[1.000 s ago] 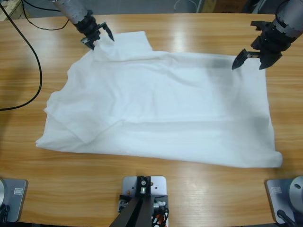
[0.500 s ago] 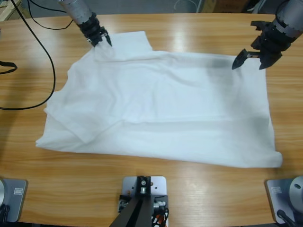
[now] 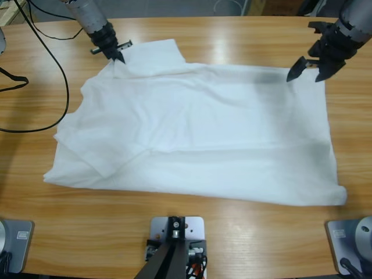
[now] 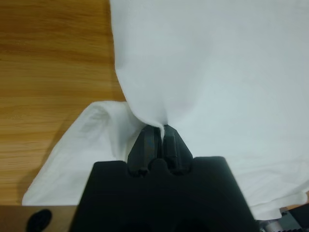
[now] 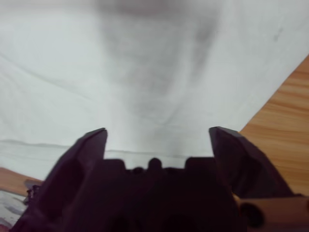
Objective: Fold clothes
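A white T-shirt [image 3: 197, 133] is spread wide across the middle of the wooden worktop [image 3: 244, 40], rumpled with soft creases and with its near-left edge doubled over itself. The left gripper [image 3: 115, 53] is seen at the shirt's far-left corner, beside a sleeve flap; in the left wrist view its jaws are pressed together on a pinched ridge of the white fabric [image 4: 159, 126], which is drawn up to a small peak between them. The right gripper [image 3: 307, 68] is held over the shirt's far-right corner with its jaws spread wide, nothing gripped between them; in the right wrist view only the white cloth [image 5: 145, 72] and a strip of bare wood are seen past them. A black cable [image 3: 61, 87] is looped on the worktop at the far left, apart from the shirt.
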Action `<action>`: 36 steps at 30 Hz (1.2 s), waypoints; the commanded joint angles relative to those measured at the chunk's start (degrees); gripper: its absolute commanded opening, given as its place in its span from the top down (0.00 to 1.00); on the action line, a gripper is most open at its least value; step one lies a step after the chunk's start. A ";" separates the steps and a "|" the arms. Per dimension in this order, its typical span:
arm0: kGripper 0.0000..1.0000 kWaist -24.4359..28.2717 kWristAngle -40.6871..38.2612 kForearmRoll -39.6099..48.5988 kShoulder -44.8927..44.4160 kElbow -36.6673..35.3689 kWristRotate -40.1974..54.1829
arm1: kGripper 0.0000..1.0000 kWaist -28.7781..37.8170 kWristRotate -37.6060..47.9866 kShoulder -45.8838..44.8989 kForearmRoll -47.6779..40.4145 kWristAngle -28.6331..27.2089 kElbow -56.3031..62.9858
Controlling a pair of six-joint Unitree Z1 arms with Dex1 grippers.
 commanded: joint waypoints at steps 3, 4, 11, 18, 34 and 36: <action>1.00 0.52 -0.36 1.97 6.14 -19.77 2.90 | 0.42 -11.26 -0.29 -0.34 -2.96 11.60 2.05; 1.00 0.61 -0.78 2.28 6.14 -20.05 2.97 | 0.42 -12.56 -0.01 -0.38 -3.54 12.15 2.45; 1.00 0.58 -2.28 3.64 6.11 -20.82 3.92 | 0.37 -17.62 0.67 0.08 -7.96 12.20 3.52; 1.00 0.79 -2.45 4.18 5.79 -21.09 4.27 | 0.37 -23.10 0.30 5.34 -9.66 12.20 0.68; 1.00 1.28 -2.38 4.74 6.49 -21.02 4.80 | 0.03 -24.32 -1.42 13.58 -12.68 9.85 0.48; 1.00 1.37 -2.38 4.71 6.49 -21.03 4.80 | 0.03 -24.44 -1.42 14.07 -12.68 9.83 0.25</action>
